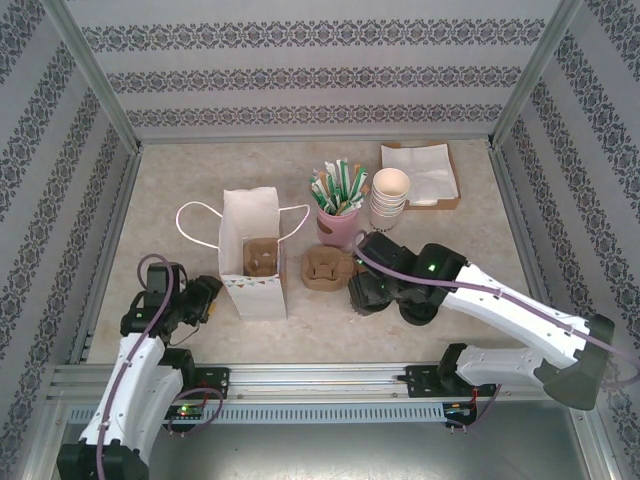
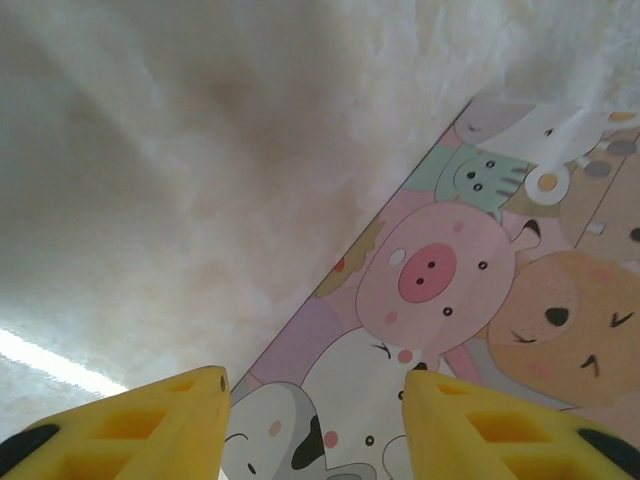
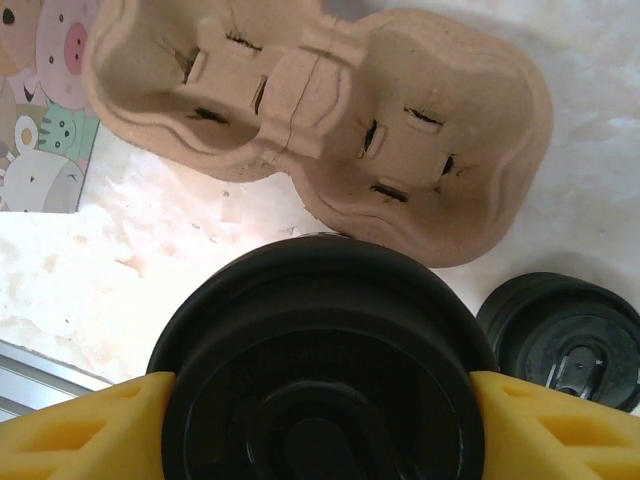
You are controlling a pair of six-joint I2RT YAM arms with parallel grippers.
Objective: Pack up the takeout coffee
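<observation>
Takeout coffee [image 3: 320, 330], lower centre: judged light, paper wall crushable, lid rim stiff; pinched at rim by right gripper [image 3: 320, 400]; left gripper [image 2: 315, 400] spread.

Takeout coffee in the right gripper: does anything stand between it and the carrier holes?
Nothing visible. The right gripper holds the takeout coffee; the carrier just ahead has both holes empty, and the loose lid lies aside.

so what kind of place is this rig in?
Looks like a mock café takeout-packing bench in a robot test cell: paper bag, pulp cup carrier, stacked cups and straws, wallpapered panels all round.
</observation>
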